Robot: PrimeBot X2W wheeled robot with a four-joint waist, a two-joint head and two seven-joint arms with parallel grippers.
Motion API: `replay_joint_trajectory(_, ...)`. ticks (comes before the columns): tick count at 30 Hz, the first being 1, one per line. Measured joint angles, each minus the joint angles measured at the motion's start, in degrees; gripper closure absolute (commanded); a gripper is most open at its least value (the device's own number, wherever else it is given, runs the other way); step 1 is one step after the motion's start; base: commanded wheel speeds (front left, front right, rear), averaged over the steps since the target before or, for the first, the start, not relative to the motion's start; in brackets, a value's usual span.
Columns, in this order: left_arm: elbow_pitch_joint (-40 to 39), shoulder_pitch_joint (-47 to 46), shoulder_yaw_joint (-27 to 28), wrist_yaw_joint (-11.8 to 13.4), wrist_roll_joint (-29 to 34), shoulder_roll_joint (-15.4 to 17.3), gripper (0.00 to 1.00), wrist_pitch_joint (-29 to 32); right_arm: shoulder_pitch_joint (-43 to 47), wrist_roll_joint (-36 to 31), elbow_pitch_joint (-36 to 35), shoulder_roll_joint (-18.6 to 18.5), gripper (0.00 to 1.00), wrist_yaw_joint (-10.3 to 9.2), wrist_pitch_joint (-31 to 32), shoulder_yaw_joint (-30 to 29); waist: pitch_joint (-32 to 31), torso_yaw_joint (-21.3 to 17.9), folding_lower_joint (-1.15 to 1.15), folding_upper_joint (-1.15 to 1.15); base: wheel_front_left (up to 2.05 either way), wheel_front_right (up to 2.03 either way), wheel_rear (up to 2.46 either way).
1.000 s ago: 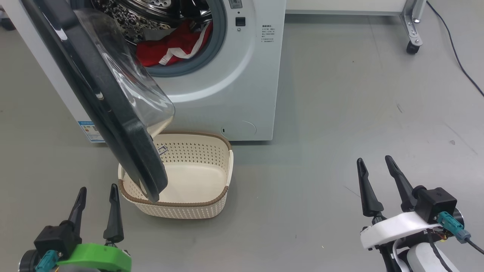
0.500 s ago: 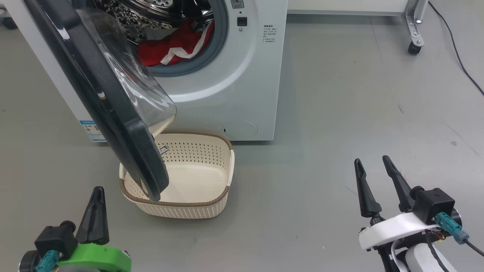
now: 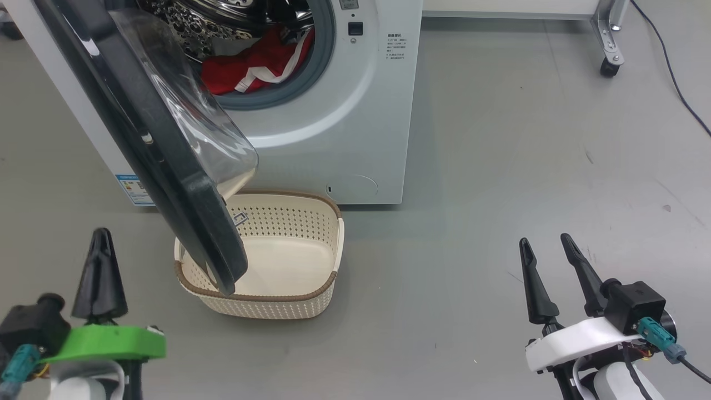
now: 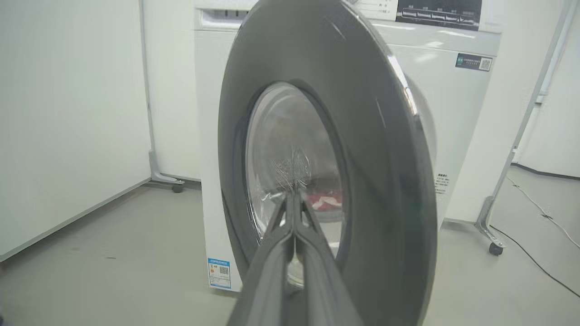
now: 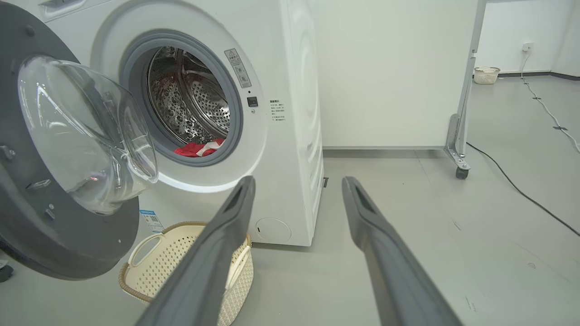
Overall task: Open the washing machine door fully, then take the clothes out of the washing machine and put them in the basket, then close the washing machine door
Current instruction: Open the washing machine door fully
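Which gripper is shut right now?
The left gripper, on the green mount: its fingers press together, empty. The right gripper, on the white mount, stands open.

Bright, even, cool light gives soft shadows; a faint one lies on the floor (image 3: pixel 444 233) ahead and left of the right pincer (image 3: pixel 547 247). White glare streaks the door (image 4: pixel 371 158) just beyond the left pincer (image 4: pixel 293 195). Both pincers' fingers look soft close up, and the wrist-view edges bow.

The washing machine door (image 3: pixel 178 189) gleams glossy black — the clothes (image 3: pixel 244 69) are soft red cloth.
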Motion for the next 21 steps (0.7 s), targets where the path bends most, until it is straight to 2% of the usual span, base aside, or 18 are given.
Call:
replay_joint_trajectory(4, -2.99, -3.01, 1.6, 0.0, -1.42, -0.09, 1.0, -0.01, 0.01, -0.42, 0.1, 0.31, 0.0, 0.04, 0.0, -0.3, 0.23, -0.06, 0.0, 0.0, 0.0, 0.0, 0.0)
replay_joint_trajectory(11, -8.72, -9.12, 2.71, -0.01, -1.3, 1.66, 1.0, -0.26, 0.01, -0.98, 0.38, 0.96, 0.0, 0.63, 0.0, -0.51, 0.61, -0.33, 0.0, 0.0, 0.0, 0.0, 0.0)
replay_joint_trajectory(15, -11.87, -13.6, 1.85, -0.01, 0.45, 3.09, 1.0, -0.32, 0.0, -1.46, 0.59, 1.09, 0.0, 1.02, 0.0, -0.66, 0.84, -0.65, 0.0, 0.0, 0.0, 0.0, 0.0)
replay_joint_trajectory(21, -12.28, -15.45, -0.04, -0.01, 1.22, 4.42, 1.0, 0.01, -0.13, -1.98, 1.12, 1.65, 0.0, 1.58, 0.0, -0.2, 0.84, -1.61, 0.0, 0.0, 0.0, 0.0, 0.0)
